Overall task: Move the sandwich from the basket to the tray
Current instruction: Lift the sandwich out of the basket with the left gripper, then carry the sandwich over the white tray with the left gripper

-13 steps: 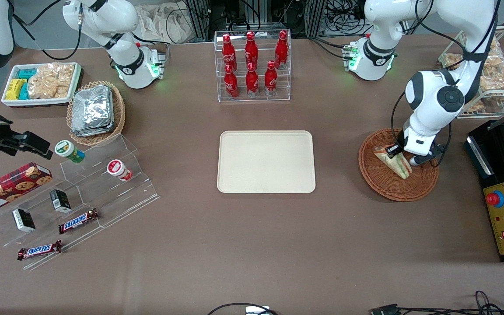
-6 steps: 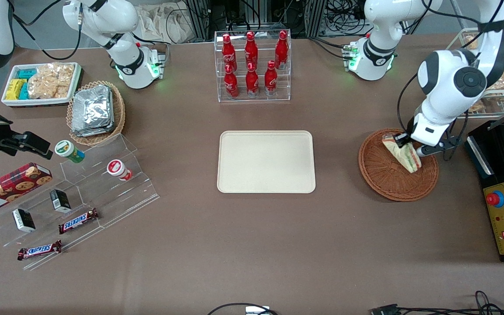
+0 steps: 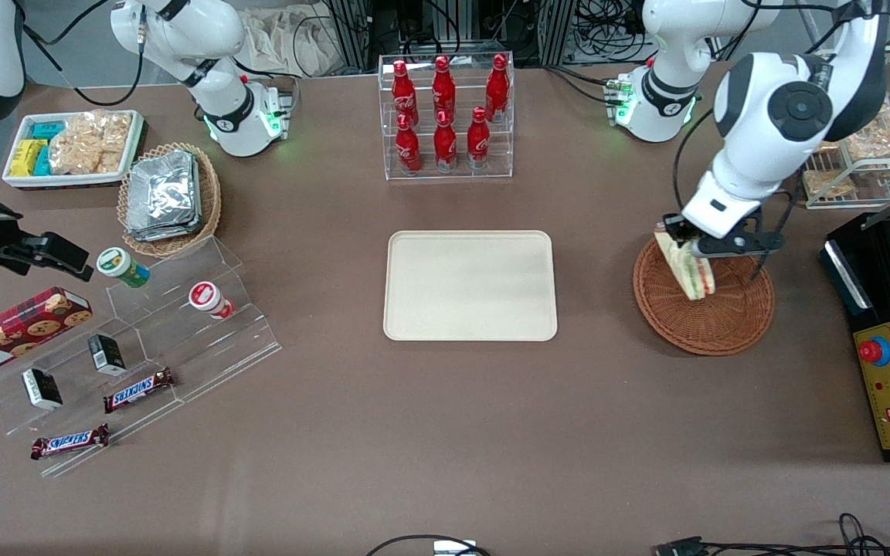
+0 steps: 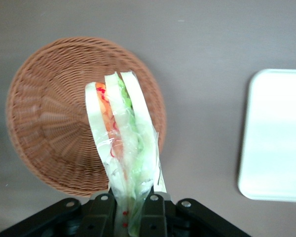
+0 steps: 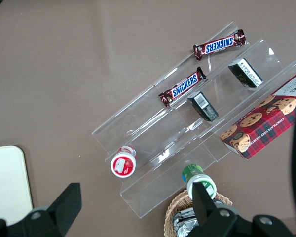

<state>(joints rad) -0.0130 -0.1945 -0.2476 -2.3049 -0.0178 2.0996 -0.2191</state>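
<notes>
Front view: the gripper point(image 3: 687, 245) hangs above the edge of the reddish-brown wicker basket point(image 3: 723, 324) that lies away from the parked arm's end, its jaws clamped narrow on the top of one triangular sandwich point(image 3: 688, 270). The sandwich hangs lifted over the basket, its long axis running from the jaws down toward the front camera, with the layered edge facing the camera. One cream rectangular tray point(image 3: 470, 285) lies bare at the middle of the table point(image 3: 445, 417), well apart from the basket. Only this view shows the clear rack holding six red cola bottles point(image 3: 445, 116), farther from the camera than the tray.

Left wrist view: here the sandwich point(image 4: 122, 148) is seen edge-on: three white bread slices with orange, red and green filling between them, wrapped in clear film. Its narrow end sits pinched between the two black fingers point(image 4: 102, 212), and its long axis points straight away from them, across the basket point(image 4: 49, 133). A rounded corner of the tray point(image 4: 276, 138) shows beside the basket, not touching it.

Right wrist view: no sandwich appears, only the right gripper's black fingers at the bottom. It shows a clear stepped stand point(image 5: 163, 148) with two Snickers bars point(image 5: 219, 44), two small black boxes point(image 5: 244, 72) and two round tubs point(image 5: 124, 163), plus one cookie box point(image 5: 264, 123).
</notes>
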